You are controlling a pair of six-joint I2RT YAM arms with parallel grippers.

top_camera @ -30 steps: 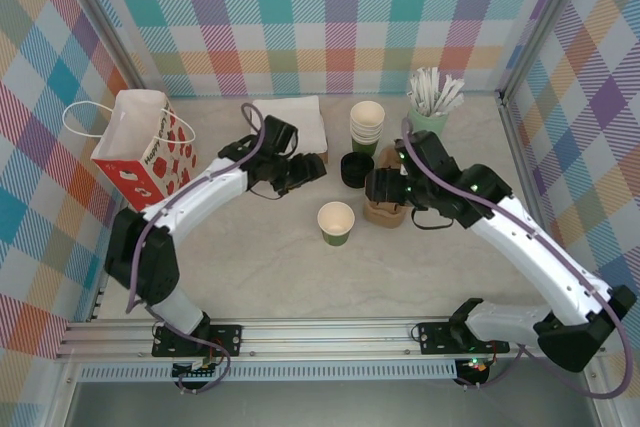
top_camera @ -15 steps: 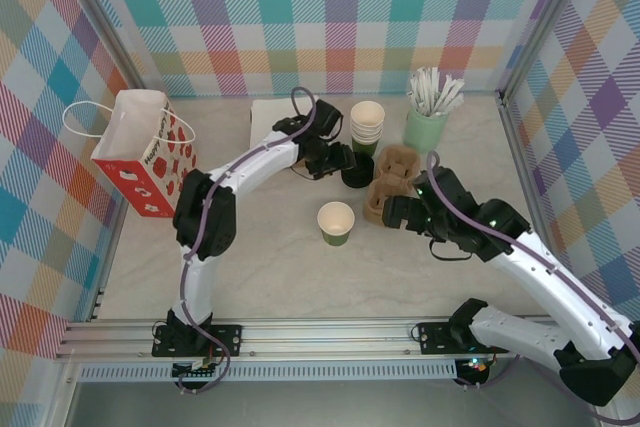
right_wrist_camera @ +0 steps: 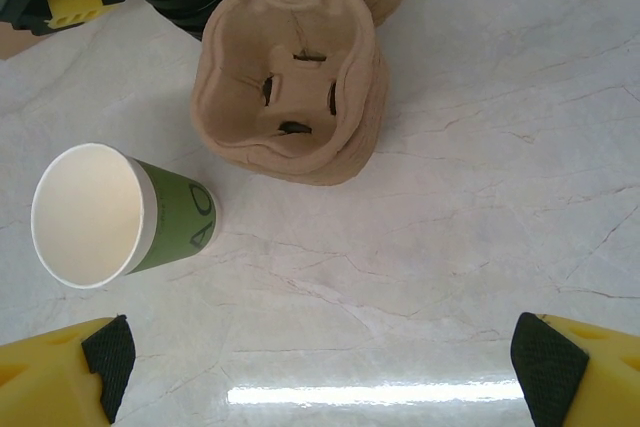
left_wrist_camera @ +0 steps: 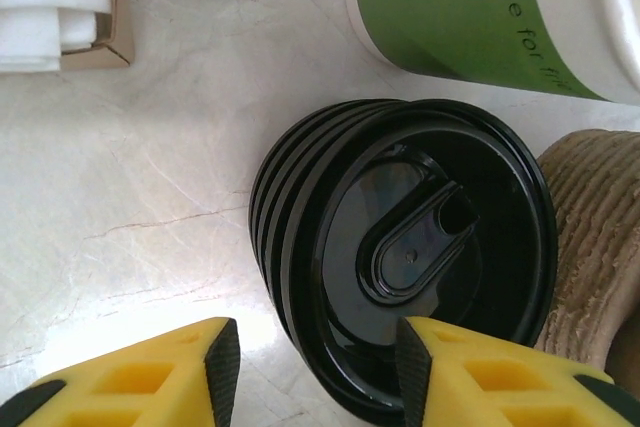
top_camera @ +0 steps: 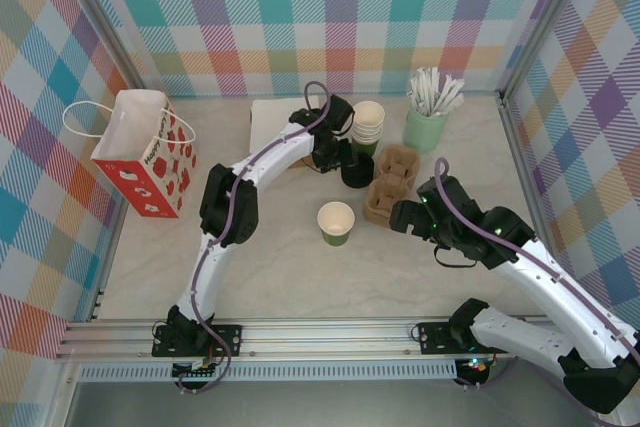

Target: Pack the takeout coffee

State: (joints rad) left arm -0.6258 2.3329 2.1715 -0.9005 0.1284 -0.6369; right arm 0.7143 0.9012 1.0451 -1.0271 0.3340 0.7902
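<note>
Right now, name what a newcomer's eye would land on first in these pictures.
The left gripper, jaws open, hovers close over a stack of black lids at the back of the table. A lidless green cup stands mid-table beside a pulp cup carrier, the open right gripper facing them. A red-and-white gift bag stands at the left.

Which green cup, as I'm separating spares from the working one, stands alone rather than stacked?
The lidless green cup standing by itself beside the cardboard carrier; the others are nested in a stack farther back.
</note>
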